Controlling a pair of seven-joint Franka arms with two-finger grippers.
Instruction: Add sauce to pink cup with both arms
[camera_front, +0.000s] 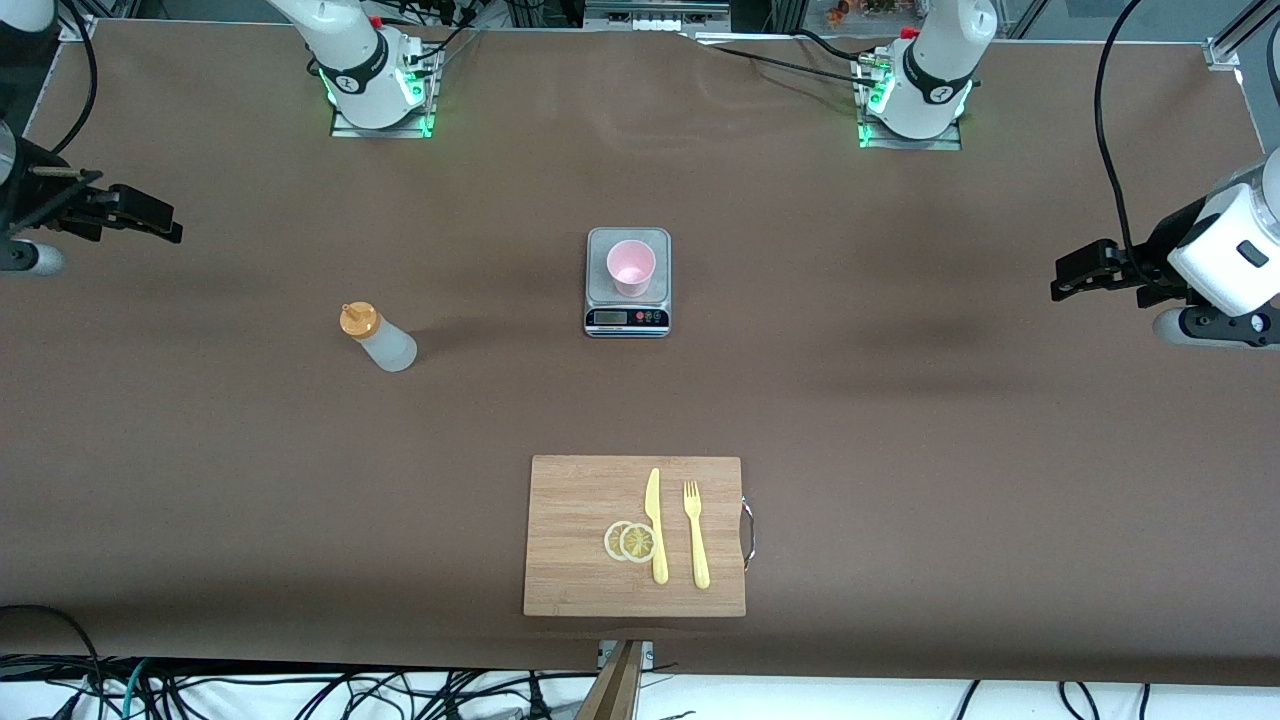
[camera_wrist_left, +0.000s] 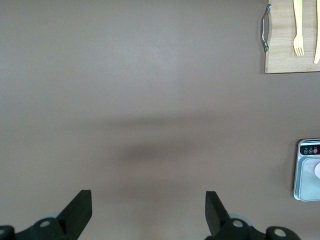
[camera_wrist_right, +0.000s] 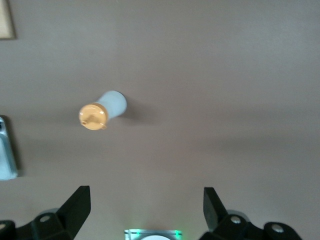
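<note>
We start with the tabletop (camera_front: 900, 420), brown and mostly bare, and the risks spread across it. The board (camera_front: 580, 540) sits by the edge nearest the camera, carrying a knife (camera_front: 655, 525), a fork (camera_front: 696, 535) and lemon slices (camera_front: 630, 541); we judge it well out of the working path.

The scale (camera_front: 627, 283) stands mid-tabletop, and the cup (camera_front: 631, 267) rests on its plate. We think the cup is light and tapered, so a nudge from a descending claw or from the nozzle could tip it or slide it off the plate.

The sauce (camera_front: 378, 337) stands upright on the tabletop, toward the right arm's end and slightly nearer the camera than the scale, well apart from the cup. It looks soft and narrow; a grasp taken off-centre could topple it, and too hard a squeeze in transit could spill it.

The right claw (camera_front: 150, 215) hangs released and empty over its end edge of the tabletop. The left claw (camera_front: 1075, 272) waits, also released and empty, over its own end edge. Neither touches anything.
</note>
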